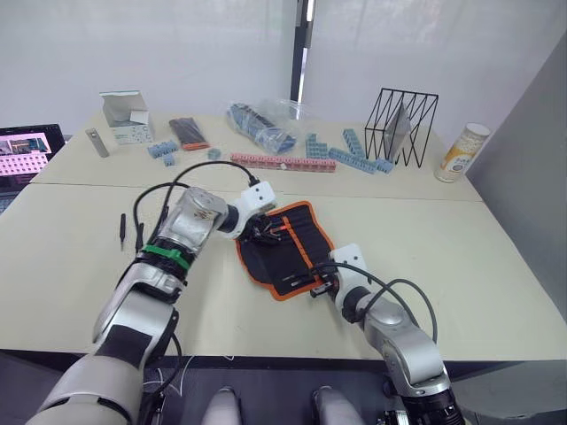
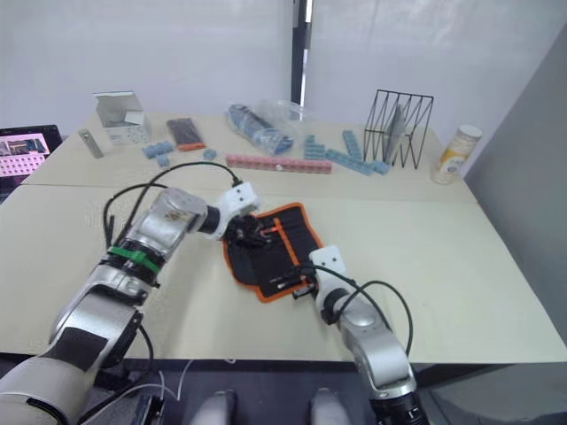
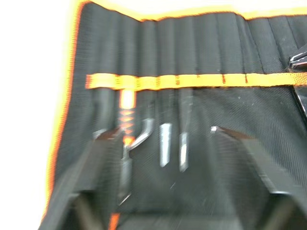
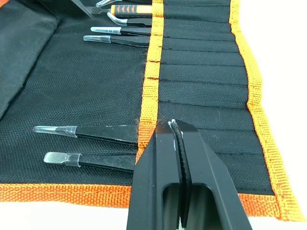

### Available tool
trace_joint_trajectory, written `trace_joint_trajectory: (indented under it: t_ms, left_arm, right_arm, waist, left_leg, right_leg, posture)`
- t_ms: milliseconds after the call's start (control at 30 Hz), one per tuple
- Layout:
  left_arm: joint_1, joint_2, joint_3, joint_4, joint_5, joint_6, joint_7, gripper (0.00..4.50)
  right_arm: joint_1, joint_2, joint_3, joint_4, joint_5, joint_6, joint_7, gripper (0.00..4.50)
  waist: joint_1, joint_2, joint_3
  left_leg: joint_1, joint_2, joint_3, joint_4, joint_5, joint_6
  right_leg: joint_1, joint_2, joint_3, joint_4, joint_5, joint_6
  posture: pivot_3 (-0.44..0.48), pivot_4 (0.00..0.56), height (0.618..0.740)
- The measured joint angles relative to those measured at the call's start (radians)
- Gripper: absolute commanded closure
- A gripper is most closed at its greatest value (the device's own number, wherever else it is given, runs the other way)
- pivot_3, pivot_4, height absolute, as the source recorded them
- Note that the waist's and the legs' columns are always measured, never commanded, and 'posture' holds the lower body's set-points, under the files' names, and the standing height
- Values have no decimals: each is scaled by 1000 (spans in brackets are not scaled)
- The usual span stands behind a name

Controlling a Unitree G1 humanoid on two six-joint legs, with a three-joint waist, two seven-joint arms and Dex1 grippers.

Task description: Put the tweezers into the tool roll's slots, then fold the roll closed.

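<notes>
A: Where was the tool roll?
B: Open flat on the table, slots up, between the two claws. Several tweezers were still in slots, clear-capped tips poking past the orange band.

A: Right claw?
B: Fingers pressed together with nothing visible between them, tips resting on the roll at the orange band, just beside the two seated tweezers near that end. Probably pinning the fabric so it wouldn't slide while the other arm worked. That's my read, not something seen.

A: Left claw?
B: Fingers apart, hovering over the far end of the roll. A small cluster sat between and just ahead of its tips: a curved-tip tweezer, two straight ones, and an orange-handled tool. Looked like it was lined up over the slots to take one out. Whether it touched anything, couldn't tell.

A: Anything left outside the roll?
B: Two thin black tweezers lay on the table, well apart from the left claw, out past its forearm. So unloading was still under way.
</notes>
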Motion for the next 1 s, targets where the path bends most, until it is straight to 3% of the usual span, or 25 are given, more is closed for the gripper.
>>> trace_joint_trajectory:
  t_ms: [167,300,567,800,1000]
  left_arm:
    - [197,98,192,-278,-134,124,10,59]
    - [418,152,409,-399,-191,77,119,59]
    - [761,249,835,-415,-250,-16,269,59]
    - [1170,153,1173,-516,-353,-154,271,59]
    - [1329,68,1257,-654,-429,-164,307,59]
  right_arm:
    - [4,-3,9,3,-8,-15,2,4500]
    - [17,-11,10,-3,-8,-20,7,4500]
    - [39,-45,-13,-25,-5,-23,29,4500]
    - [62,-74,-37,-34,7,-18,53,4500]
    - [60,-83,-40,-32,14,-14,75,4500]
  waist:
    - [-6,0,0]
    - [-10,1,0]
    - [5,-1,-1]
    - [8,-4,-3]
    - [2,-5,-4]
  left_leg:
    - [1,0,0,-1,1,1]
    - [1,0,0,-1,0,1]
    - [1,1,1,-1,-4,-7]
    - [2,3,2,-4,-5,-8]
    - [2,4,5,-4,-6,-8]
  right_leg:
    - [0,0,0,1,0,0]
    - [0,0,0,0,0,-1]
    - [0,-2,-1,-4,0,-2]
    - [-3,-4,-5,-8,0,-7]
    - [-3,-10,-9,-13,-1,-8]
  posture:
    - [0,150,740]
    - [0,150,740]
    - [0,150,740]
    - [0,150,740]
    - [0,150,740]
